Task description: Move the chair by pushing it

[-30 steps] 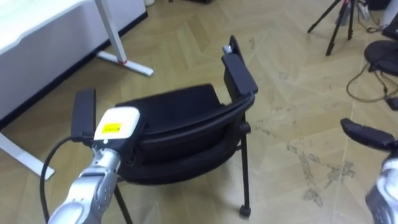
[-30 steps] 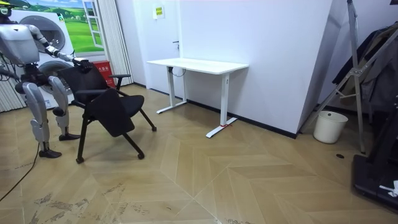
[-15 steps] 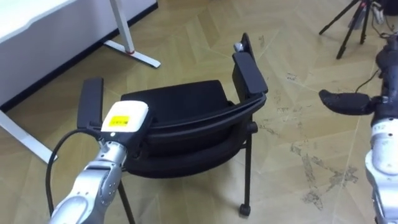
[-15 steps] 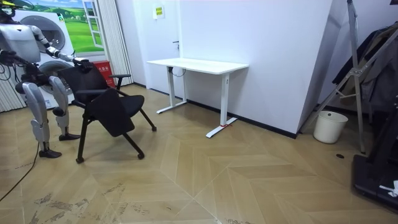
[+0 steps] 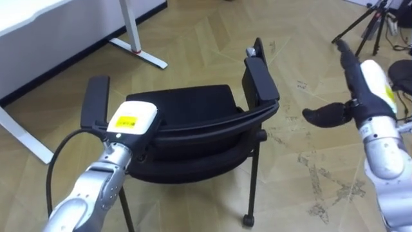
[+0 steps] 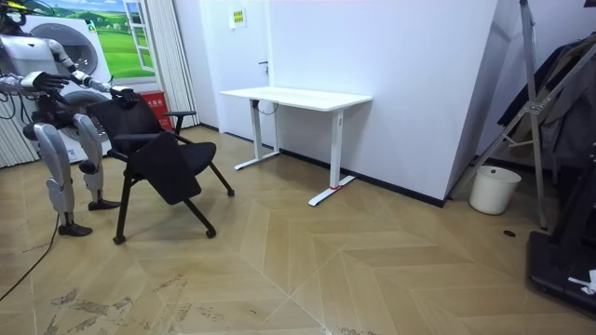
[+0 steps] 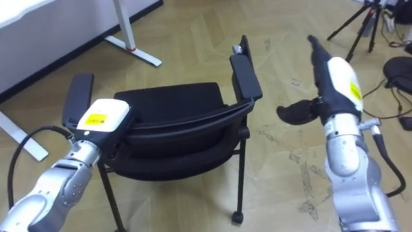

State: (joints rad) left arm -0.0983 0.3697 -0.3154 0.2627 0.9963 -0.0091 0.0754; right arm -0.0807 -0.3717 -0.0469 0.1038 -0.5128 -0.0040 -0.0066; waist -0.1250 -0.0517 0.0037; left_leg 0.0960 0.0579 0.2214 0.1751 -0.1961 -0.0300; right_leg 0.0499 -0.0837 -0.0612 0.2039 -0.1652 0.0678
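We see the chair (image 5: 187,106) on a pale herringbone wood floor (image 5: 212,32). Its black padded seat is flat and its backrest is a curved dark band. It has 2 flat rectangular armrests and thin dark legs, with a small castor under the near right one. In the room view the robot stands right behind the chair's back. The left hand (image 5: 132,122) lies on the backrest's left end with its fingers hidden beneath it, so we cannot tell how they are set. The right hand (image 5: 370,87) hangs in the air right of the chair, apart from it, with fingers straight and thumb spread, holding nothing. Beyond the chair's left side stands a smooth white desk (image 5: 26,16) on slim legs.
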